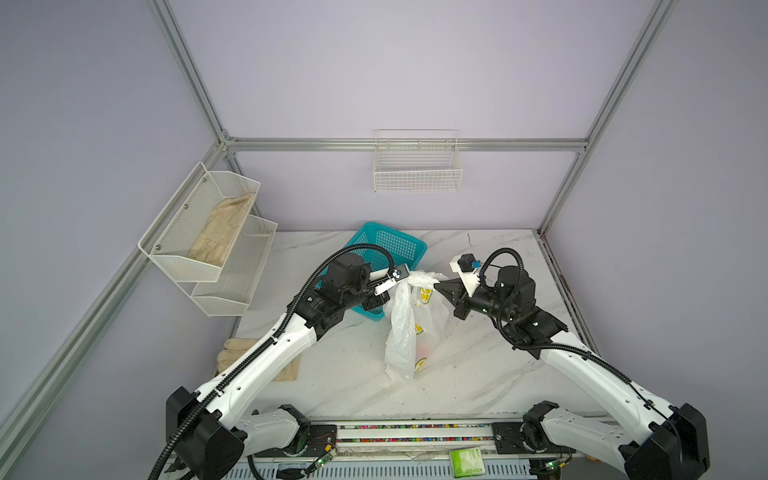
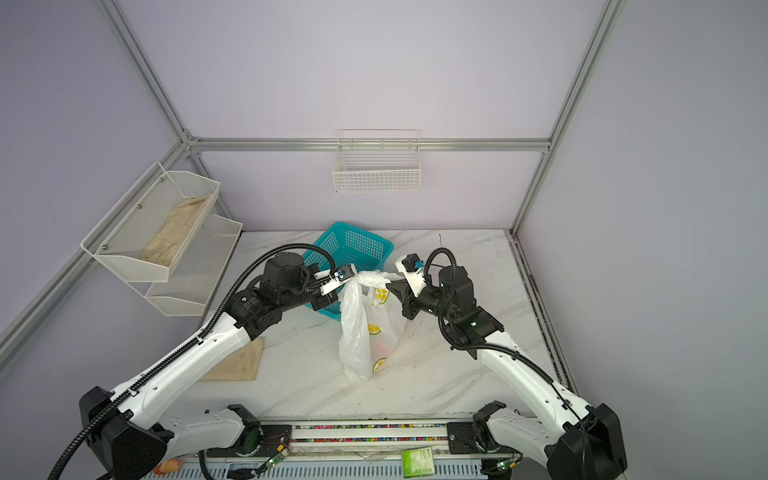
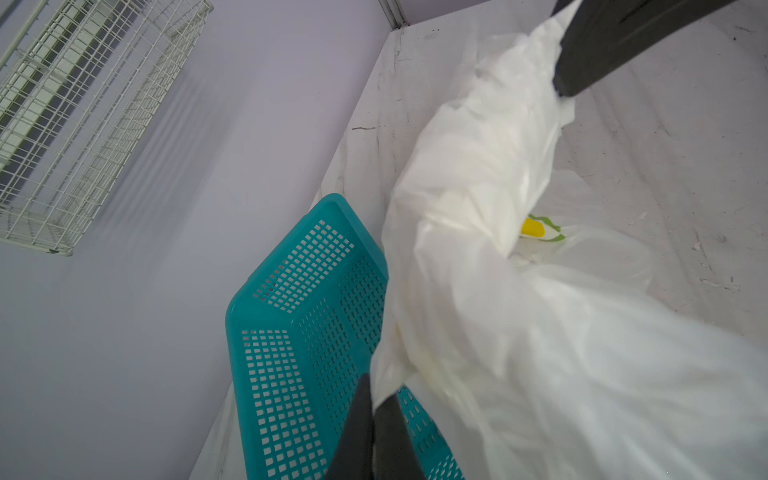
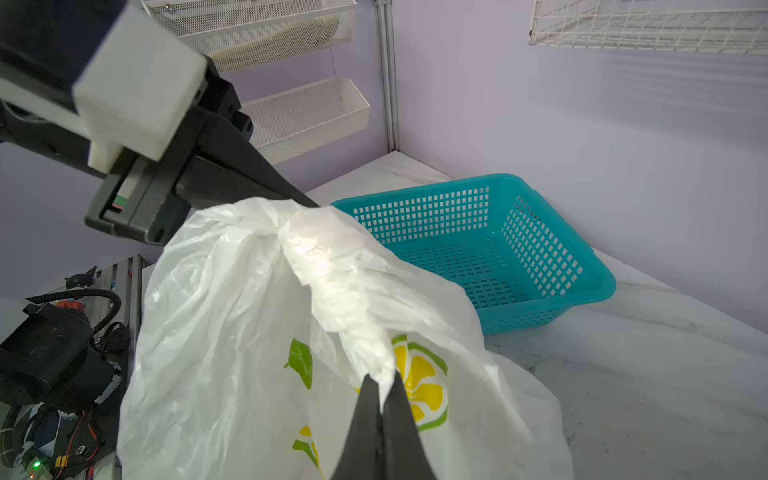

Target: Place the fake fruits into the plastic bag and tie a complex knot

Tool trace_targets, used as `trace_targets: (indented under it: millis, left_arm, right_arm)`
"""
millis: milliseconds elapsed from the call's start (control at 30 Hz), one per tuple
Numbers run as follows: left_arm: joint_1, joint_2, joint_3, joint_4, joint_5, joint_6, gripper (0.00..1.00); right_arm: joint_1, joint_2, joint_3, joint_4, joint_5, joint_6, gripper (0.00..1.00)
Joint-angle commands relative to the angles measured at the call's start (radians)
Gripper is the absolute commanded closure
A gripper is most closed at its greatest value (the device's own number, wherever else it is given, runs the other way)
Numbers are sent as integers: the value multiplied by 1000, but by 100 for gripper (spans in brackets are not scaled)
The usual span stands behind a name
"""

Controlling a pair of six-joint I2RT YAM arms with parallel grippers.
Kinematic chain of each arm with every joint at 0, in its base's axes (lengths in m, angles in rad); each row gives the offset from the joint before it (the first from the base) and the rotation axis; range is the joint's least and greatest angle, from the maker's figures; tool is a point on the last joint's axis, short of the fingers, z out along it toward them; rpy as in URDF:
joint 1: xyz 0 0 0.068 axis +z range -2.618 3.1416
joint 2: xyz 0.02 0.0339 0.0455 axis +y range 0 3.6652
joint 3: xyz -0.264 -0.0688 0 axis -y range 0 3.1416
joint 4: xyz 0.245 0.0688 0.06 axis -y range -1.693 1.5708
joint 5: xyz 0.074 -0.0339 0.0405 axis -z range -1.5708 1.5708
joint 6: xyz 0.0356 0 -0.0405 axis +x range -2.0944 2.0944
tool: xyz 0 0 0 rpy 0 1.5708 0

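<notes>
Bag [image 1: 401,332] is hanging between the arms and sagging to the table [image 1: 478,374]. Reddish fruits [image 2: 380,348] are showing low inside. Left gripper [image 3: 376,395] and right gripper [image 4: 384,384] are each pinching twisted handle film. Risk: a hard pull is likely tearing it or slipping it free.

Top views overhead; wrist views close, sharing bag [image 4: 232,332].

Pale lilac walls [image 1: 415,62] enclose the cell, edged by aluminium frame rails [image 1: 407,144]. A white wire basket [image 1: 417,174] hangs on the far wall; a two-tier white mesh shelf [image 1: 178,235] on the left wall holds beige cloth [image 1: 224,232]. The table [image 1: 478,374] is white, grey-veined marble, evenly lit
</notes>
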Motion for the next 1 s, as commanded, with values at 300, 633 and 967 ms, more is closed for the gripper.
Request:
trace_targets:
  millis: [300, 633, 967]
  left_arm:
    - [58, -53, 98, -10, -60, -32, 100]
    - [133, -43, 61, -16, -128, -38, 100]
    - [198, -60, -18, -60, -164, -63, 100]
  right_arm:
    - [0, 20, 16, -86, 120, 71, 100]
    - [-41, 50, 24, -133, 221, 138, 100]
    - [-122, 78, 9, -178, 244, 213, 100]
